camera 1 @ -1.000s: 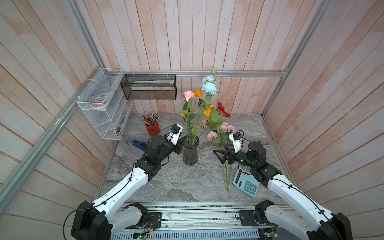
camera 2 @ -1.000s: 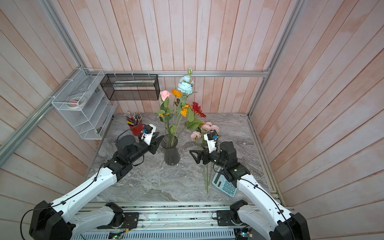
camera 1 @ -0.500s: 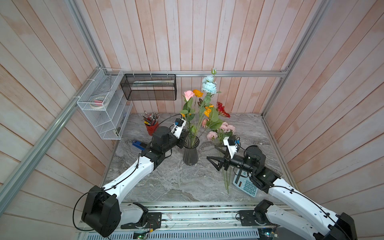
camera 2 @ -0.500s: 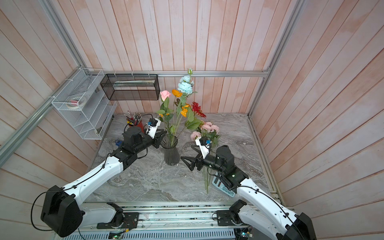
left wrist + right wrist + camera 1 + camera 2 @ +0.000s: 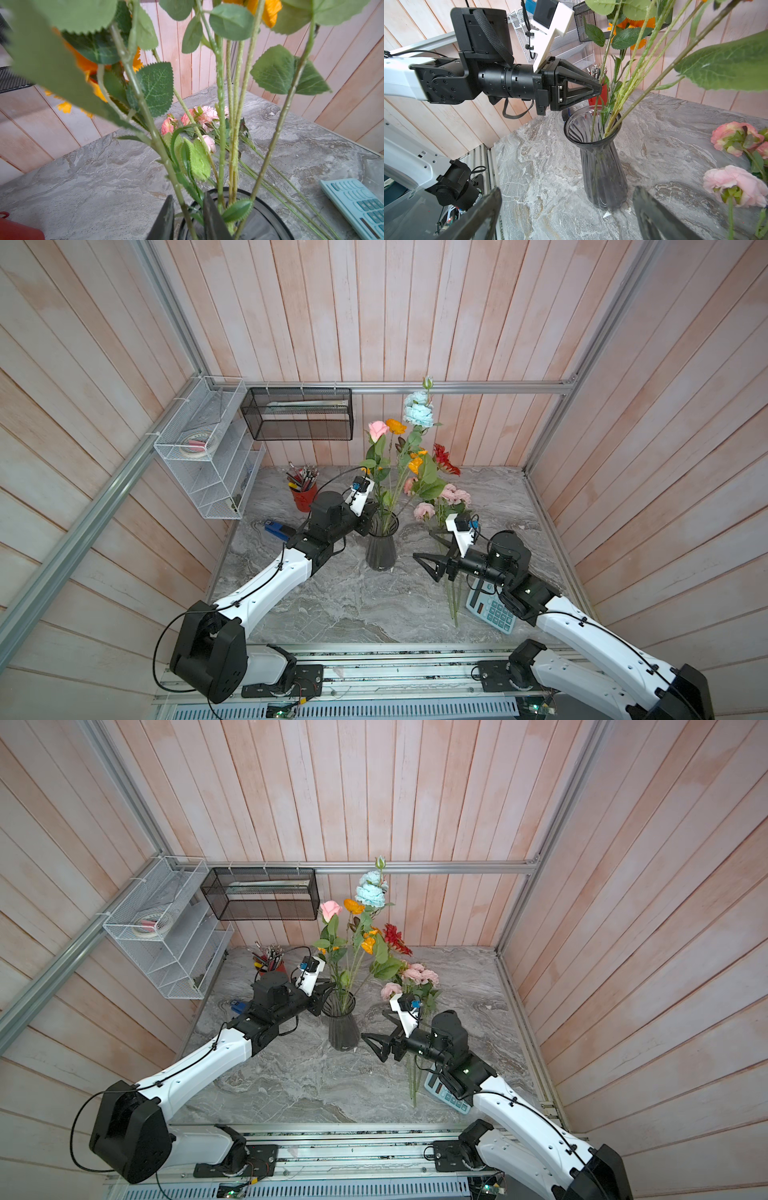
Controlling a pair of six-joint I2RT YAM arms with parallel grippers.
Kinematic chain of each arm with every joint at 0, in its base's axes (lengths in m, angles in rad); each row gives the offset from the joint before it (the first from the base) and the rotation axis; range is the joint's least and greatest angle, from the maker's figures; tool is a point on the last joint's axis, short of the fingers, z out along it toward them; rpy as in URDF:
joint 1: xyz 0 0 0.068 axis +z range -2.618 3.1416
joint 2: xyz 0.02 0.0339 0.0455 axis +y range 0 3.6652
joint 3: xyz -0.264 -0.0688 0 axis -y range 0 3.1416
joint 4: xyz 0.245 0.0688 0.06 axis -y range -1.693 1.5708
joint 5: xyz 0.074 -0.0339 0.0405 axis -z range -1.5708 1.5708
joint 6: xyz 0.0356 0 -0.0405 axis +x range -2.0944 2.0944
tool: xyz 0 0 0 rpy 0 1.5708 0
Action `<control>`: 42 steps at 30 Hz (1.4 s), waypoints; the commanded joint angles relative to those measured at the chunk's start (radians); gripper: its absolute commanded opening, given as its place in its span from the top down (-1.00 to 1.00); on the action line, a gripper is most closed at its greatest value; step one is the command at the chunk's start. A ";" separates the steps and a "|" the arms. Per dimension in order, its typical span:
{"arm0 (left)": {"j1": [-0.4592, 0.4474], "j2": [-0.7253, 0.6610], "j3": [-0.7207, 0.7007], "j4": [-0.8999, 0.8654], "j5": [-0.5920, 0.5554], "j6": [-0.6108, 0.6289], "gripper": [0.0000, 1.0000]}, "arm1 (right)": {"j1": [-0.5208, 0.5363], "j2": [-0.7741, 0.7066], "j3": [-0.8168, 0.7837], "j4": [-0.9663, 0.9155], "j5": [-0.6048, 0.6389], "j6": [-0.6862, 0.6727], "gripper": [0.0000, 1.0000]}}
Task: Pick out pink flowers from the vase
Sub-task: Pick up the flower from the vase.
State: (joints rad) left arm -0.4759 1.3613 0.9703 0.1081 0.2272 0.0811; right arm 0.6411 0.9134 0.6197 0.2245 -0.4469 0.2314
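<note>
Right wrist view: left gripper [image 5: 599,88] was seen narrowed round a green stem [image 5: 596,108] above the dark glass vase [image 5: 602,166] rim; firm clamp could not be told. Right gripper [image 5: 428,549] was spread wide beside it, apart. One pink rose [image 5: 378,429] was seen in the vase, other pink flowers [image 5: 453,495] on the tabletop [image 5: 332,605]. Neighbouring stems [image 5: 619,106] could be dragged out by tangled leaves, or the unheld vase tipped.
</note>
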 commanded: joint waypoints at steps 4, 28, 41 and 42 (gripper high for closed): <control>0.013 0.027 0.027 0.032 -0.008 -0.012 0.48 | 0.006 0.011 0.004 0.006 -0.010 -0.012 -0.97; 0.022 0.050 0.037 0.052 0.046 -0.025 0.78 | 0.006 0.017 -0.006 0.008 -0.004 -0.017 -0.97; 0.021 -0.060 -0.040 0.095 0.076 -0.057 0.89 | 0.006 0.020 -0.001 0.017 -0.016 -0.006 -0.96; 0.020 -0.067 -0.046 0.101 0.080 -0.062 0.89 | 0.006 0.021 -0.002 0.017 -0.018 -0.004 -0.97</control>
State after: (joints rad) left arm -0.4599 1.3197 0.9478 0.1711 0.2855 0.0372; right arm 0.6411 0.9348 0.6197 0.2253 -0.4473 0.2314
